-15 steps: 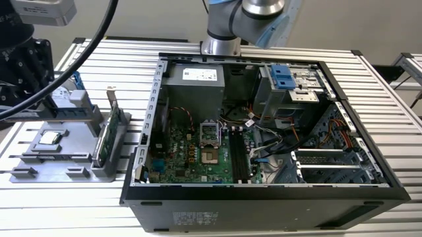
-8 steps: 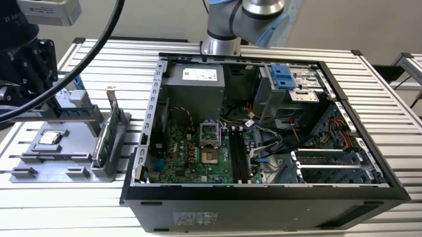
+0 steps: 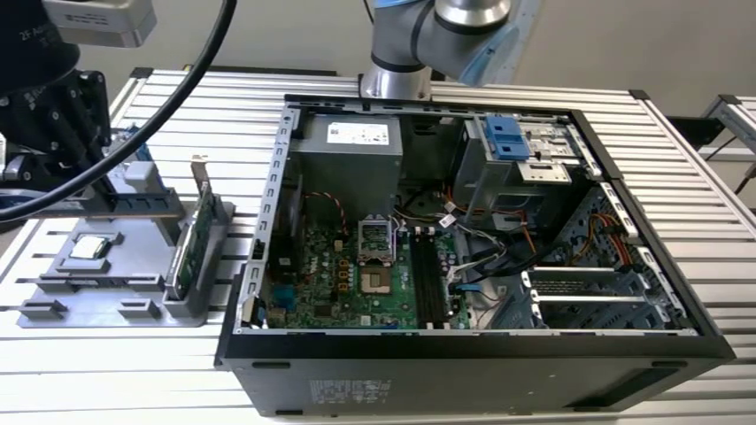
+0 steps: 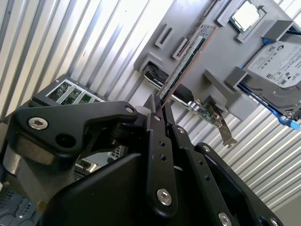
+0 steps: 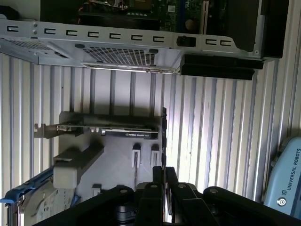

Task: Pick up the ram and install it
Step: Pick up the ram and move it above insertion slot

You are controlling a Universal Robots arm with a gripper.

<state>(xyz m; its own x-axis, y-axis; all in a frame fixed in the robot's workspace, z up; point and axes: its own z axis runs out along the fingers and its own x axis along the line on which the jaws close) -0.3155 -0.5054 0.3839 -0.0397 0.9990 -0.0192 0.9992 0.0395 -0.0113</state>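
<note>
**Inspector A:** Which step was in hand?

**Inspector B:** Pickup. The ram (image 4: 186,59) was held on edge in the tool above the grey holder (image 4: 225,52) on the surface (image 3: 119,372), outside the case (image 3: 473,354). The black slots (image 3: 428,283) appeared empty, so install was judged not begun.

**Inspector A:** Tool condition?

**Inspector B:** In the second wrist view the tool (image 4: 159,104) sat at the ram's near end. Its fingers were drawn almost together, with the board's edge between them. The first wrist view agreed, with the ram seen edge-on and running into the tips. I judged the tool closed on the ram, but firmness of hold could not be verified.

**Inspector A:** What would the next move call for?

**Inspector B:** In my judgement, a carry over to the black slots in the case. The card (image 4: 203,109) stood just beside the ram and should not be struck.
</note>
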